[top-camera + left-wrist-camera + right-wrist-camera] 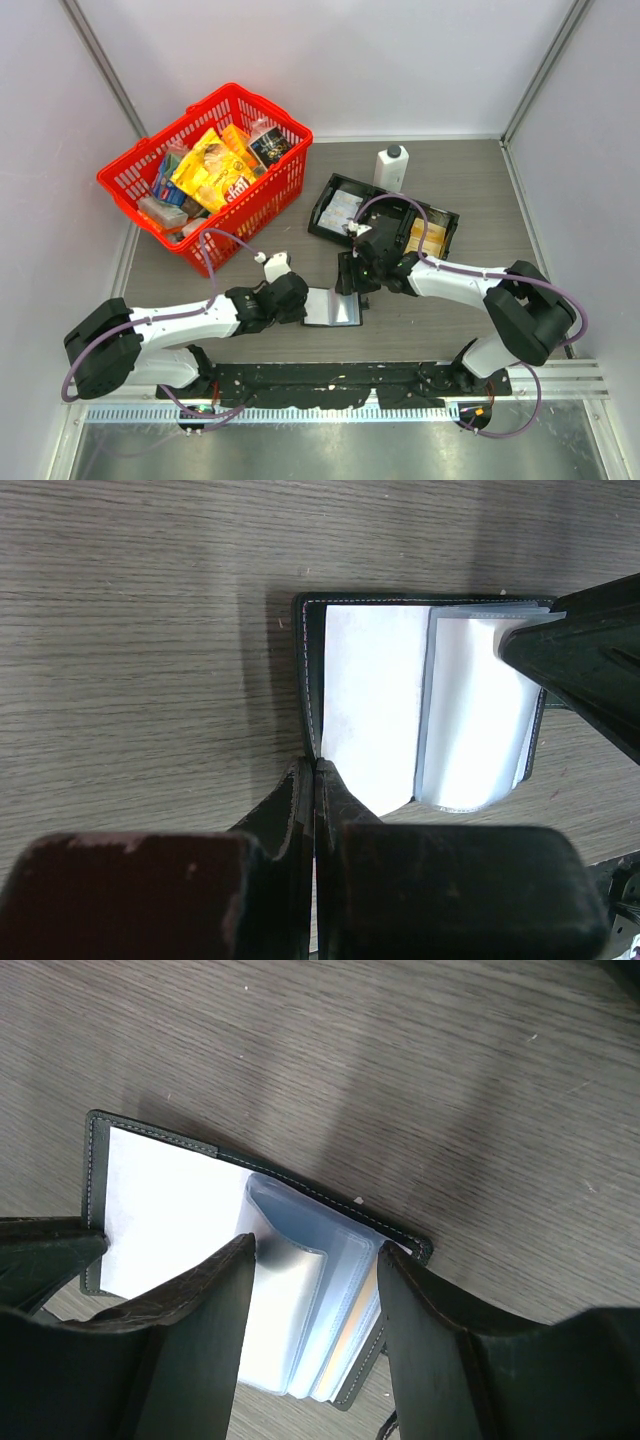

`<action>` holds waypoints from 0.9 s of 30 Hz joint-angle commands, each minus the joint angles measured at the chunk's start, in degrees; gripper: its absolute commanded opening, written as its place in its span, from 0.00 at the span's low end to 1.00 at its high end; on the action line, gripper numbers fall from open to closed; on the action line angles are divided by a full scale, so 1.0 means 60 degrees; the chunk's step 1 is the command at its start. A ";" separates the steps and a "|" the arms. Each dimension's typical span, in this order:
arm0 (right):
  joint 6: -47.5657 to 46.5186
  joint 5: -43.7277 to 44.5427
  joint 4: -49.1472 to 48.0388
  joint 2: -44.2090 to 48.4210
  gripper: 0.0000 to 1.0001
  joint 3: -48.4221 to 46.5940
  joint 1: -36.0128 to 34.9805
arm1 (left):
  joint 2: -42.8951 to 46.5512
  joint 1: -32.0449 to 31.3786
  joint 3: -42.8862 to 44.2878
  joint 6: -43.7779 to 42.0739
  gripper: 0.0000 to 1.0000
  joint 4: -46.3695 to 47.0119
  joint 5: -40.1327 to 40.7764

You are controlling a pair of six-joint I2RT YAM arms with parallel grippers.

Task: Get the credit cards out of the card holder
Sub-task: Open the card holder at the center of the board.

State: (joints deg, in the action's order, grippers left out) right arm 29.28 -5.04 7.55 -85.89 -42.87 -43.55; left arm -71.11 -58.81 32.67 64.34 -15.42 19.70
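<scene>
So the left tool (pixel 315 780) is pinched fully closed on the edge of the card holder (pixel 370 695), right on the stitched rim of the cover nearest to it. That flap is held a little off the table (pixel 140 630).

The right tool (pixel 315 1252) is partly spread and isn't gripping anything. Its two fingers (pixel 205 1310) come down on either side of the stack of clear plastic sleeves (pixel 330 1260) in the middle of the card holder. Can't tell if they actually touch the sleeves.

The card holder itself lies open between the two tools, pale inside face up. The credit cards (pixel 295 1310) look to be tucked in those sleeves: one greyish at the front and a yellowish edge further back. Hard to make out more than that.

On the far side of the card holder sits a long black tray (pixel 320 212) with flat pale and yellow things in it, and a white bottle with a black cap (pixel 391 167) is just behind that. Off to the far left of the card holder is a red shopping basket (pixel 265 195) full of snack packets.
</scene>
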 commanded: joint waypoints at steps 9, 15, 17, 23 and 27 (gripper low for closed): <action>0.0218 -0.0698 -0.0394 0.0062 0.56 0.0026 -0.0081 | 0.0133 0.0001 0.0122 0.0103 0.00 0.0183 0.0114; 0.0262 -0.0377 -0.0219 0.0134 0.56 0.0041 -0.0095 | 0.0177 0.0001 0.0108 0.0132 0.00 0.0124 0.0144; 0.0306 -0.0216 -0.0102 0.0149 0.56 0.0012 -0.0110 | 0.0221 0.0001 0.0049 0.0146 0.00 0.0124 0.0158; 0.0409 -0.0009 0.0016 0.0179 0.57 0.0099 -0.0110 | 0.0280 0.0001 0.0064 0.0132 0.00 0.0095 0.0202; 0.0452 -0.0244 -0.0101 0.0106 0.57 0.0187 -0.0139 | 0.0280 -0.0013 0.0151 0.0161 0.00 0.0007 0.0334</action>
State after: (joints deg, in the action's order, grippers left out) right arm 30.92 -6.35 7.86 -85.89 -42.48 -43.83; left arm -70.70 -58.81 32.64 64.58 -15.44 19.75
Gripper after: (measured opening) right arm 0.566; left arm 0.010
